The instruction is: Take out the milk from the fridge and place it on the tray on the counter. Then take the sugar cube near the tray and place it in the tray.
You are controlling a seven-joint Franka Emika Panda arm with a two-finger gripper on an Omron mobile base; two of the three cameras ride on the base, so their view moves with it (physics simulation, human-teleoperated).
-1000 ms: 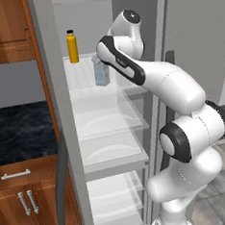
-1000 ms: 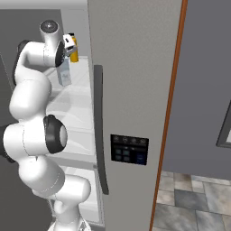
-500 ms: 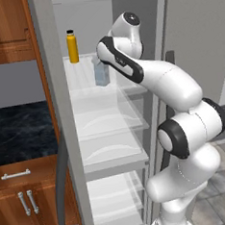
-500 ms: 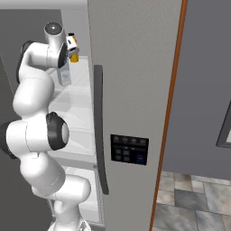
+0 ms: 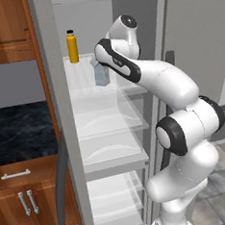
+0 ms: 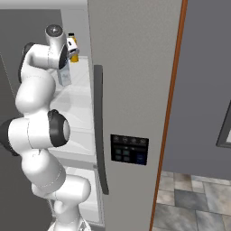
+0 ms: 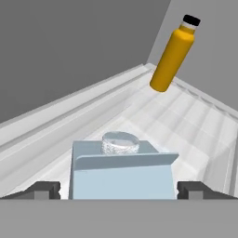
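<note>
Milk point(image 5: 100, 73) stands mid top shelf of the fridge point(image 5: 106, 134), ahead of the yellow bottle point(image 5: 72, 47) at the back left corner, so I reach in tilted downward. Right view: my arm has crept deeper. Hand view: my pincer point(image 7: 119, 189) is spread, fingertips point(image 7: 44, 189) flanking the carton, not pinching.

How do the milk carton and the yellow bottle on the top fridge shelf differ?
The milk is a pale blue-grey boxy carton with a gabled top and clear round cap; the yellow bottle is a tall slim cylinder with a black cap. The milk sits between the open claw tips; the bottle stands farther back, untouched. Both stand upright on the same shelf.
</note>
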